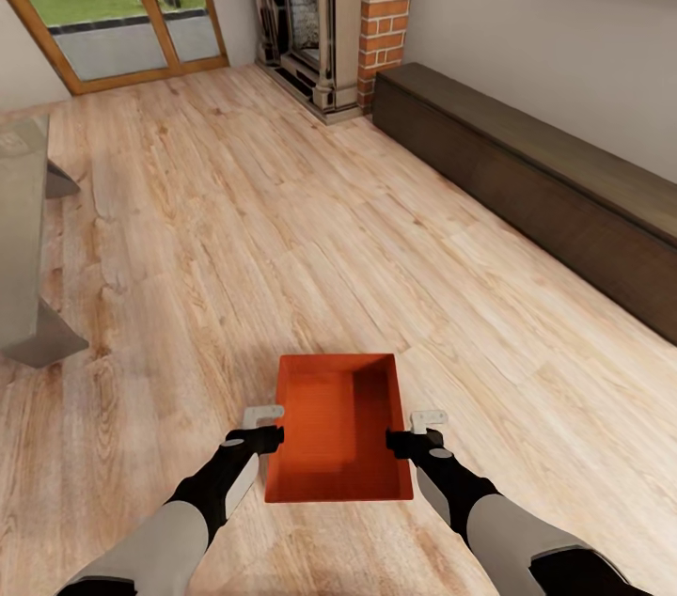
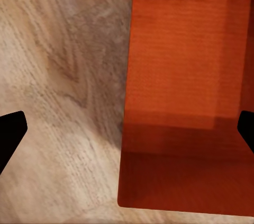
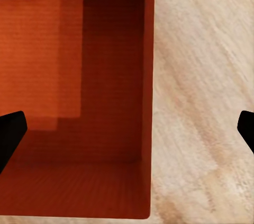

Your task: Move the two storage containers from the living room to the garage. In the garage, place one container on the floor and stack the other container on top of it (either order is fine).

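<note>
- A red-orange rectangular open-topped plastic container (image 1: 338,427) is seen in the head view low and central, above the light wood plank floor (image 1: 282,239) of the living room, between the two arms.
- The left gripper (image 1: 266,438) is placed at the container's left long wall, and the right gripper (image 1: 402,442) at its right long wall.
- In the left wrist view, the container's wall (image 2: 129,102) is shown between two dark fingers (image 2: 11,131) set wide apart, one over the floor and one over the container's interior.
- The same straddling arrangement is shown in the right wrist view (image 3: 11,131); whether either wall is actually pinched cannot be told.
- A brick fireplace (image 1: 338,13), a long dark low cabinet (image 1: 527,173), a glazed wooden door (image 1: 122,4) and a grey desk (image 1: 23,239) are visible around the room.
</note>
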Tool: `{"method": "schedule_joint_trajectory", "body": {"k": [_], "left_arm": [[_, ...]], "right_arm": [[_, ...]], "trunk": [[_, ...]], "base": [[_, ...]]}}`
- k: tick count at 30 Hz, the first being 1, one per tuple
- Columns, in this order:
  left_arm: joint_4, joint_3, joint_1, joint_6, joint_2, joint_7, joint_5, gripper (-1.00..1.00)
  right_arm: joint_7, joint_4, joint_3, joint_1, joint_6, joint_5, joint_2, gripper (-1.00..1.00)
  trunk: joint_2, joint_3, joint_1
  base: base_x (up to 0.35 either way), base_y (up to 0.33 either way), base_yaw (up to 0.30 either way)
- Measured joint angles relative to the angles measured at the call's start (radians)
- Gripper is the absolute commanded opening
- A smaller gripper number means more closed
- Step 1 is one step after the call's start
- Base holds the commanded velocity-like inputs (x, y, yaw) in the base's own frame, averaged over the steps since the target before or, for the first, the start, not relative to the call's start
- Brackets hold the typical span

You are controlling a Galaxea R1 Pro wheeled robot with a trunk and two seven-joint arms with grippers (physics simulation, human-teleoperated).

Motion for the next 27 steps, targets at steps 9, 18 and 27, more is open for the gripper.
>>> {"method": "schedule_joint_trajectory", "body": {"k": [9, 18, 27], "left_arm": [[0.011, 0.0, 0.0, 0.0, 0.001, 0.0, 0.0, 1.0], [0.013, -0.001, 0.0, 0.0, 0.001, 0.0, 0.0, 1.0], [0.014, 0.0, 0.0, 0.0, 0.001, 0.0, 0.002, 1.0]], "right_arm": [[0.0, 0.0, 0.0, 0.0, 0.0, -0.001, -0.001, 1.0], [0.0, 0.0, 0.0, 0.0, 0.001, -0.001, -0.001, 1.0], [0.0, 0.02, 0.0, 0.0, 0.0, -0.001, -0.001, 1.0]], "trunk": [[-0.063, -0.028, 0.035], [-0.126, -0.056, 0.069], [-0.189, -0.085, 0.104]], "base": [[0.0, 0.0, 0.0], [0.0, 0.0, 0.0], [0.0, 0.0, 0.0]]}}
